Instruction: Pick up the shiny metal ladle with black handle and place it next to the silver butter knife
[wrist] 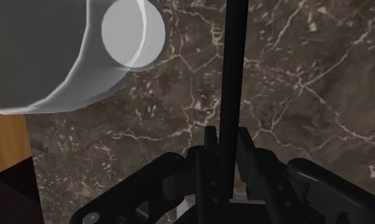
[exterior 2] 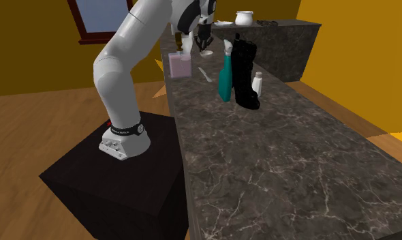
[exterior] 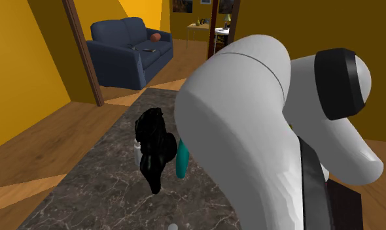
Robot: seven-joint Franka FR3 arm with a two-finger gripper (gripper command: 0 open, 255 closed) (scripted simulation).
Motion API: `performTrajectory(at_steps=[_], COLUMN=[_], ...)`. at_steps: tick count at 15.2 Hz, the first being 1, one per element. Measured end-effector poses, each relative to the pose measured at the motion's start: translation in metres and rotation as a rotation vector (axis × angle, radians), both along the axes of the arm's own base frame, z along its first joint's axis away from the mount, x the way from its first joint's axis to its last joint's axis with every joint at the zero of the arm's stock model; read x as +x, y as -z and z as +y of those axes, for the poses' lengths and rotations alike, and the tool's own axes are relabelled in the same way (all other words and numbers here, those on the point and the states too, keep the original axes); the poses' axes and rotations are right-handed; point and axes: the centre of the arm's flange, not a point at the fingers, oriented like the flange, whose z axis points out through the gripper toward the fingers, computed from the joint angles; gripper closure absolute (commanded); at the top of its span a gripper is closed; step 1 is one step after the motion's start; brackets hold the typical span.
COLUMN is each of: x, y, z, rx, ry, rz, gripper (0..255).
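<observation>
In the wrist view my gripper (wrist: pixel 225 145) is shut on a thin black ladle handle (wrist: pixel 232 76), which runs straight out from the fingers over the dark marble counter (wrist: pixel 307 95). The second exterior view has the gripper (exterior 2: pixel 206 45) hanging over the far part of the counter. A slim pale butter knife (exterior 2: pixel 206 73) lies on the marble just in front of and below it, between a pink box (exterior 2: pixel 180 65) and a teal bottle (exterior 2: pixel 225 78). I cannot make out the ladle's bowl.
A black boot (exterior 2: pixel 246 73) and a small white bottle (exterior 2: pixel 257 84) stand beside the teal bottle; the boot (exterior: pixel 152 149) also appears in the shoulder view. A white jar (exterior 2: pixel 243 17) and plate (exterior 2: pixel 223 24) sit at the counter's far end. My own arm (exterior: pixel 250 131) looms large.
</observation>
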Motion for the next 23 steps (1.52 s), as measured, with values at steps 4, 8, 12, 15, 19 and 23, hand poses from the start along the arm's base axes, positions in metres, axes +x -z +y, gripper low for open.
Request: performTrajectory(at_steps=[4, 8, 12, 15, 19, 23], x=[0.0, -0.001, -0.001, 0.0, 0.0, 0.0], y=[0.022, 0.042, 0.057, 0.058, 0.058, 0.058], z=[0.0, 0.001, 0.001, 0.001, 0.001, 0.001], rx=[0.0, 0.0, 0.0, 0.001, 0.001, 0.001], ry=[0.0, 0.0, 0.0, 0.0, 0.0, 0.0], rz=[0.0, 0.0, 0.0, 0.0, 0.0, 0.0], gripper=[255, 255, 255, 255, 0, 0])
